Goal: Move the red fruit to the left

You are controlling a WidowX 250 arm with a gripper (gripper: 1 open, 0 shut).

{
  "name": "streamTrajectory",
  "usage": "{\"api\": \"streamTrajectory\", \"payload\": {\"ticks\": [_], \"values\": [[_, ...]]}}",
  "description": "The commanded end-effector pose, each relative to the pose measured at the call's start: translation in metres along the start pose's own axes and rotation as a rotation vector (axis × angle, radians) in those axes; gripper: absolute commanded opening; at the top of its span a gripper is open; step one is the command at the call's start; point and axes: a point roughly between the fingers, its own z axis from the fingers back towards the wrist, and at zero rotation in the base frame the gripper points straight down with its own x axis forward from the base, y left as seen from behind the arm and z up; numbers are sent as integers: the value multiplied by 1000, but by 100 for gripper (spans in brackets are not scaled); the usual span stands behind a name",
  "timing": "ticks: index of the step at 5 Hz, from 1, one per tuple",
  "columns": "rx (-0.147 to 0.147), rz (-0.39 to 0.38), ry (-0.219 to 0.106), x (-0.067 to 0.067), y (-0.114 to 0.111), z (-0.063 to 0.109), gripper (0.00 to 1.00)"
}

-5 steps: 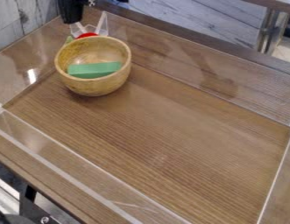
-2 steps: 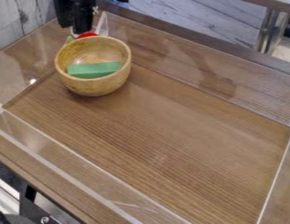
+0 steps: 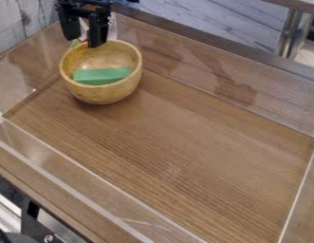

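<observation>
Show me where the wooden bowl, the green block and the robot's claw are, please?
wooden bowl [image 3: 125, 84]: overhead camera view, on its right outer wall.
green block [image 3: 103, 73]: same view, on its flat top, inside the bowl.
gripper [image 3: 88, 36]: same view, between its two dark fingertips, just behind the bowl.

The table [image 3: 185, 142] under me is wood or a wood-look laminate, brown with a fine straight grain, and its smooth finish throws a soft sheen near the far edge. Clear glossy panels [image 3: 27, 66] (acrylic or glass, I cannot tell which) wall it in, catching pale reflections. The bowl [image 3: 101, 87] is light wood, matt and smooth, its rim evenly turned. Inside it lies a green block [image 3: 103, 73], matt, looking like painted wood or plastic. My gripper [image 3: 87, 28] is black, seemingly hard plastic or coated metal, with a dull finish. The red fruit [image 3: 83, 41] barely shows behind the bowl's rim, its surface too hidden to judge.
</observation>
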Motion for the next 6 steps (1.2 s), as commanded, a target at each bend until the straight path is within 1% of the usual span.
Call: {"api": "streamTrajectory", "payload": {"ticks": [1, 2, 3, 4, 6], "values": [[27, 20, -94, -10, -13, 36, 100], [14, 38, -111, -17, -24, 44, 100], [3, 40, -116, -21, -22, 56, 100], [-2, 40, -111, -23, -18, 61, 100], [6, -32, -85, -17, -19, 55, 100]]}}
